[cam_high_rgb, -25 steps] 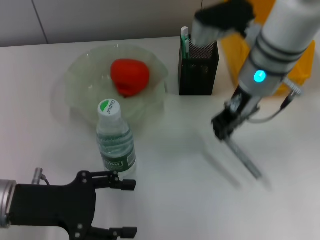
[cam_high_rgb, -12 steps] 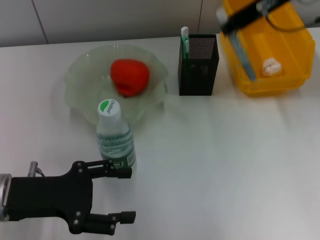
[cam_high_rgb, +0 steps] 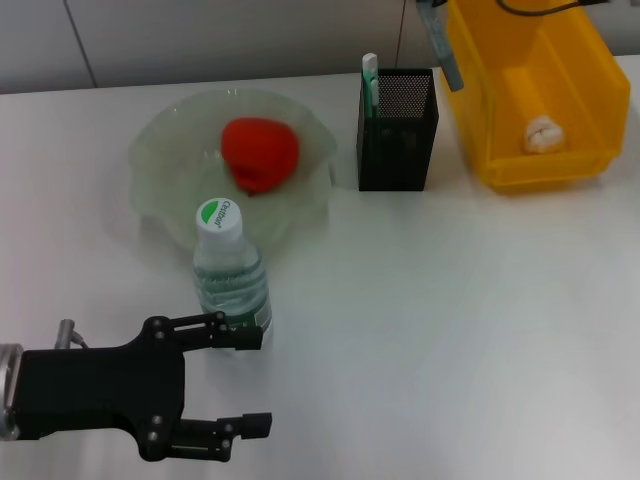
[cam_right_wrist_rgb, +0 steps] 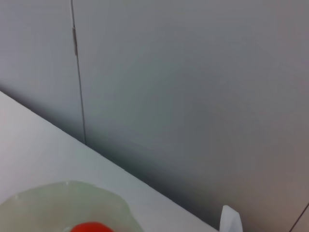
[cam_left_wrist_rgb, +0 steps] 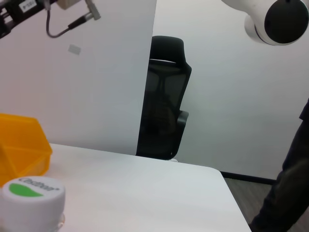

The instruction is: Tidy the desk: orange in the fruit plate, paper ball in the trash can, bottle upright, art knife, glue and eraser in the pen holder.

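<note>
The orange [cam_high_rgb: 260, 150] lies in the pale green fruit plate [cam_high_rgb: 160, 135]; both show in the right wrist view, orange [cam_right_wrist_rgb: 91, 227] and plate [cam_right_wrist_rgb: 58, 203]. The bottle [cam_high_rgb: 232, 280] stands upright in front of the plate; its cap shows in the left wrist view [cam_left_wrist_rgb: 31, 193]. The paper ball [cam_high_rgb: 541, 132] lies in the yellow trash bin [cam_high_rgb: 500, 150]. The grey art knife [cam_high_rgb: 441, 45] hangs in the air just above the black pen holder [cam_high_rgb: 398, 135], held from beyond the frame's top edge by my right gripper. A white-green stick [cam_high_rgb: 369, 75] stands in the holder. My left gripper [cam_high_rgb: 250, 380] is open, just in front of the bottle.
The right arm's white body [cam_left_wrist_rgb: 275, 19] shows high in the left wrist view, with an office chair [cam_left_wrist_rgb: 164, 116] beyond the table's far edge. Bare table surface [cam_high_rgb: 450, 330] lies in front of the pen holder and bin.
My right arm lifted the art knife off the table and carried it back and up over the pen holder, leaving the frame. The left gripper barely shifted.
</note>
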{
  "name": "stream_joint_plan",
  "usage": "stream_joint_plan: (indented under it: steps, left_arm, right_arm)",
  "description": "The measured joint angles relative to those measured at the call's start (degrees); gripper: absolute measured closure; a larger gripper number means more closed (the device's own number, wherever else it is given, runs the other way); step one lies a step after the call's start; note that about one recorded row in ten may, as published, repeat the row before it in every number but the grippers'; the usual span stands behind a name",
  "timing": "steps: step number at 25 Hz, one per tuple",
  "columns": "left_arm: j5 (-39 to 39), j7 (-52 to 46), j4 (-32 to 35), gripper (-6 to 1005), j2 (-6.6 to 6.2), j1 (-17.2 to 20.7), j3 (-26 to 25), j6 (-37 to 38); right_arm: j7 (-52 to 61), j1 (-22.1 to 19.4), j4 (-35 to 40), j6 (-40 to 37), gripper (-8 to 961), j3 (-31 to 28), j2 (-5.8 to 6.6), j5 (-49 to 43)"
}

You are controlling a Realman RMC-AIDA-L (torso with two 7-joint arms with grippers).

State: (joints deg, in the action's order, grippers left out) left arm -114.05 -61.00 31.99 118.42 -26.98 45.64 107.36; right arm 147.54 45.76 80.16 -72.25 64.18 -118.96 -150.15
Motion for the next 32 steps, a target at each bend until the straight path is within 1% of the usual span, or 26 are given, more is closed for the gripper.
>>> stream_joint_plan:
  steps: [6,11,19,23,27,30,32]
  left_arm:
    - [0.1,0.0,0.0,184,-0.03,0.3,-0.7,0.0]
    - [0.1,-0.1,-0.1,184,-0.03,0.4,-0.7,0.0]
    - [0.6,0.3,-1.5,184,-0.04,0.5,-0.6,-0.1]
    - [0.6,0.3,-1.5,184,-0.04,0.7,-0.6,-0.1]
    - [0.7,0.0,-1.5,184,-0.03,0.8,-0.6,0.2]
    - [1.0,0.0,-1.5,184,-0.03,1.0,-0.6,0.3]
    - [1.3,0.0,-1.5,184,-0.02,1.1,-0.6,0.3]
  right_arm:
    - [-5.3,-0.6,-5.1,6.8,813,1.0,-0.11,4.1]
    - [-7.3,-1.1,-8.3,12.3,813,4.4,-0.21,5.7]
    - [-10.7,-1.1,-14.7,19.4,815,6.3,-0.22,7.5]
    - [-14.8,-1.2,-17.3,21.3,815,6.5,-0.22,10.8]
    - [-17.4,-1.8,-18.1,21.7,816,6.3,-0.22,13.5]
    - [-17.6,-2.5,-17.3,21.8,639,6.4,-0.21,13.7]
    - [-17.4,-4.0,-14.9,20.9,546,6.2,-0.22,14.7]
